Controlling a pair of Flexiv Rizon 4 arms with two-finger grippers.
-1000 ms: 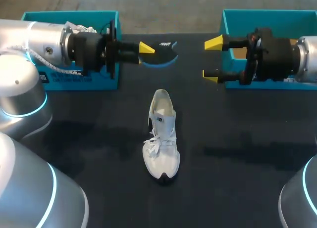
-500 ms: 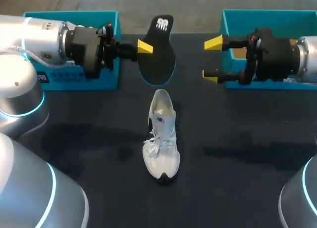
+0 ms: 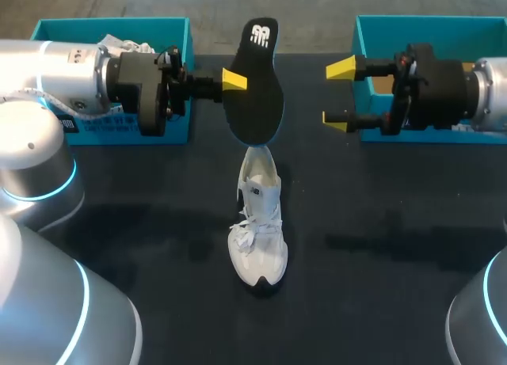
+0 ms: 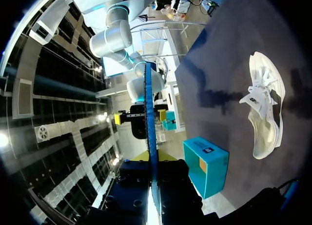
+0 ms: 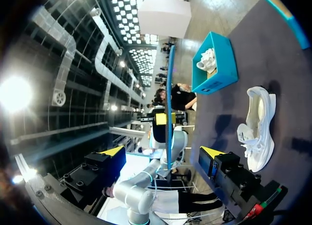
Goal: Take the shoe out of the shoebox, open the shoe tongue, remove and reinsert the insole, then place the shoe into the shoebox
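Observation:
My left gripper (image 3: 233, 80) is shut on the edge of a black insole (image 3: 257, 80), held in the air with its broad face showing and its lower end just above the heel of the shoe. The white shoe (image 3: 258, 222) lies on the black table, toe toward me. In the left wrist view the insole (image 4: 150, 127) is a thin edge-on strip between the fingers, with the shoe (image 4: 265, 108) off to one side. My right gripper (image 3: 339, 96) stands open to the right of the insole, with nothing in it. From the right wrist the insole (image 5: 169, 98) is ahead of the open gripper (image 5: 163, 154).
A teal shoebox (image 3: 119, 123) at the back left holds another white shoe (image 3: 125, 43). A second teal shoebox (image 3: 444, 26) stands at the back right, behind my right arm. The dark table (image 3: 380, 286) spreads around the shoe.
My left gripper has turned the insole from lying flat and edge-on to showing its broad face, swinging its lower end down toward the shoe's heel. The right arm has kept still.

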